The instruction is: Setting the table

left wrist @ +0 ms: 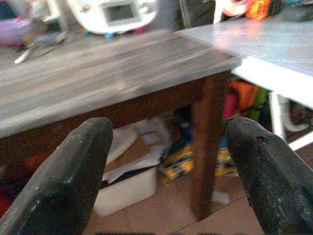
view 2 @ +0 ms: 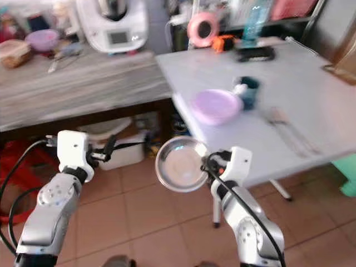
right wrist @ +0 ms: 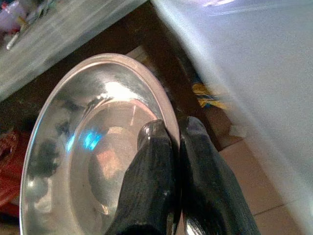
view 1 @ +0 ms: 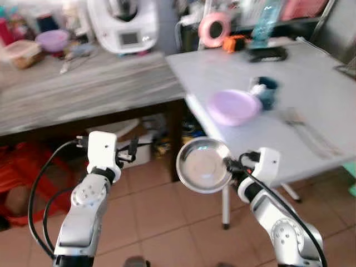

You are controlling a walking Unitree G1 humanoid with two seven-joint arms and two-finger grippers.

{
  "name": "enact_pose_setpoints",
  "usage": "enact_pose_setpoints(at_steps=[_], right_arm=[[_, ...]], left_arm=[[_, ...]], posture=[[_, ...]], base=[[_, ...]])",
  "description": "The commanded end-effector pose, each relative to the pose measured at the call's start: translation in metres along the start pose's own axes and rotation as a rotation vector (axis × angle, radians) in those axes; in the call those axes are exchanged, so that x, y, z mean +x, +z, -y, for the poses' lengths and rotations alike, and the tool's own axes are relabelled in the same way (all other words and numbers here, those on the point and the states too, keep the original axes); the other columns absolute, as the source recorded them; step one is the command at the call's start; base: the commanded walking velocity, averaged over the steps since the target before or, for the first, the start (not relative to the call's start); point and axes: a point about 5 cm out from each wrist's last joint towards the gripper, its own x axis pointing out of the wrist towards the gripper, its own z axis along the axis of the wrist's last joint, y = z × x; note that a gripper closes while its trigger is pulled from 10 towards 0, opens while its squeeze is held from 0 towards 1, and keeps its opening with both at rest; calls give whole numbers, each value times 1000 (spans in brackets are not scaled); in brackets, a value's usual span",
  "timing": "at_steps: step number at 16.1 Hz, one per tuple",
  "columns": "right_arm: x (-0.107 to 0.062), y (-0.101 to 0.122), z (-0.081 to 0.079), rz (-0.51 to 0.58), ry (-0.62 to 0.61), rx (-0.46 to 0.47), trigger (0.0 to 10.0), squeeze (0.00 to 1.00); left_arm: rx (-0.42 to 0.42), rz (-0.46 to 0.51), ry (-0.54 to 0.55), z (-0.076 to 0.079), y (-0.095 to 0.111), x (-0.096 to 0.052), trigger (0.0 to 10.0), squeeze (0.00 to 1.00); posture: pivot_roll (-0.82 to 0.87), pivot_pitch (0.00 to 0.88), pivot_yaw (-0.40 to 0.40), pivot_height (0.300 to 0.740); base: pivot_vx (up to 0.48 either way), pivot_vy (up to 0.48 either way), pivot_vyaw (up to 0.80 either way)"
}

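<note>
My right gripper (view 1: 229,163) is shut on the rim of a shiny steel plate (view 1: 203,165), which I hold tilted in the air just before the near edge of the white table (view 1: 317,83). In the right wrist view both black fingers (right wrist: 151,166) pinch the steel plate (right wrist: 88,152) at its edge. On the white table lie a lilac plate (view 1: 233,107), a dark teal cup (view 1: 266,92) behind it, and cutlery (view 1: 303,128) to its right. My left gripper (view 1: 132,149) is open and holds nothing, raised in front of the wooden table (view 1: 83,94).
A white kitchen appliance (view 1: 123,25), a purple bowl (view 1: 53,40) and a food container (view 1: 22,54) stand on the wooden table. A pink tape roll (view 1: 214,29), an orange object (view 1: 236,42) and a black item (view 1: 267,53) sit at the white table's far side. Boxes (left wrist: 127,181) lie under the wooden table.
</note>
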Motion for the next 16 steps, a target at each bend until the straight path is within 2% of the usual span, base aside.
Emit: enact_pose_setpoints(at_steps=[1, 5, 6, 7, 10, 13, 16], right_arm=[[3, 7, -12, 44, 46, -34, 10000, 0], [4, 18, -13, 130, 47, -92, 10000, 0], [3, 21, -17, 154, 74, -131, 10000, 0], [3, 24, -19, 175, 85, -131, 10000, 0], [4, 26, -18, 194, 71, -145, 10000, 0], [3, 27, -16, 212, 62, -154, 10000, 0], [3, 31, -13, 248, 29, -178, 10000, 0]], left_arm=[[14, -8, 31, -6, -1, 0, 10000, 0], [1, -1, 38, -5, 1, 4, 10000, 0], [4, 2, 44, -6, 2, 6, 10000, 0], [5, 5, 46, -5, 2, 6, 10000, 0], [-14, -6, 61, -4, 0, 8, 10000, 0], [-10, 23, 50, -1, 4, 10, 10000, 0], [-5, 21, 49, 0, 4, 11, 10000, 0]], posture=[[-32, 0, 2, 740], [-34, 0, 5, 740], [-36, 0, 4, 740], [-36, 0, 2, 740], [-35, 0, 1, 740], [-37, 0, 3, 740], [-37, 0, 4, 740]], base=[[315, 364, 0], [314, 364, 0], [319, 360, 0], [315, 364, 0], [329, 350, 794], [329, 350, 767], [325, 295, 0]])
